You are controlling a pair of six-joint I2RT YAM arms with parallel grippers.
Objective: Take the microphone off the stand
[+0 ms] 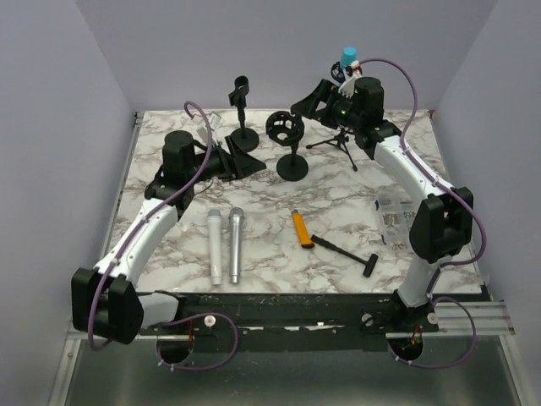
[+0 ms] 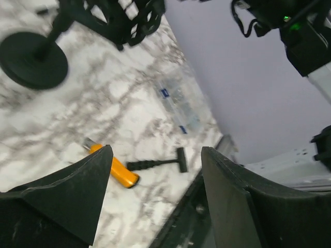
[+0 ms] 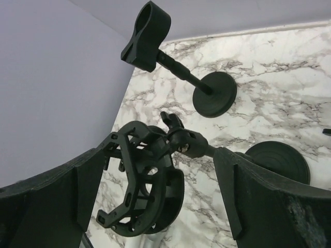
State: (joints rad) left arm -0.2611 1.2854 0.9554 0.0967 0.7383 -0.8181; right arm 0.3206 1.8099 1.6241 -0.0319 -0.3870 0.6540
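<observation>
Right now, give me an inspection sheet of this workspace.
Surface: marble table.
Job's things: blue-headed microphone on tripod stand, partly hidden by right arm.
Clutter: clip stand, shock mount stand, one white and one silver microphone lying side by side, orange tool, hammer, plastic bag.
Grippers: left gripper open, empty; right gripper open, facing shock mount stand.
Cables: purple cables looping along both arms.
Surroundings: lilac walls.

No readable text (packet [image 1: 394,218] print blurred).
</observation>
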